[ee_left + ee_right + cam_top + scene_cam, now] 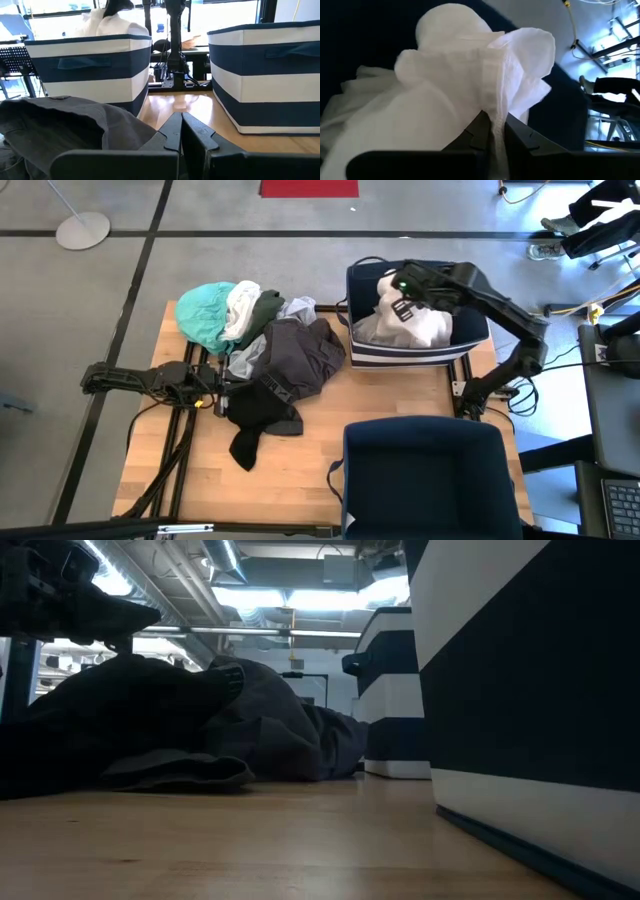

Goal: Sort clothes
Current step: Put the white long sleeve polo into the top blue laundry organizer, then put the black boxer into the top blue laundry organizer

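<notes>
Right hand (492, 131) pinches white garment (455, 95) above striped bin (465, 350).

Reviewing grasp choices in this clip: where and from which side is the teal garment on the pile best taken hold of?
Judging from the high view, grip the teal garment at the top of its rounded mound, coming straight down. It lies bunched at the pile's far-left corner with its crown exposed, while the white garment overlaps its right edge, so a side approach there would likely snag both.

Clothes pile (262, 350) lies left of two bins (417, 315), one garment (408, 322) inside.
</notes>
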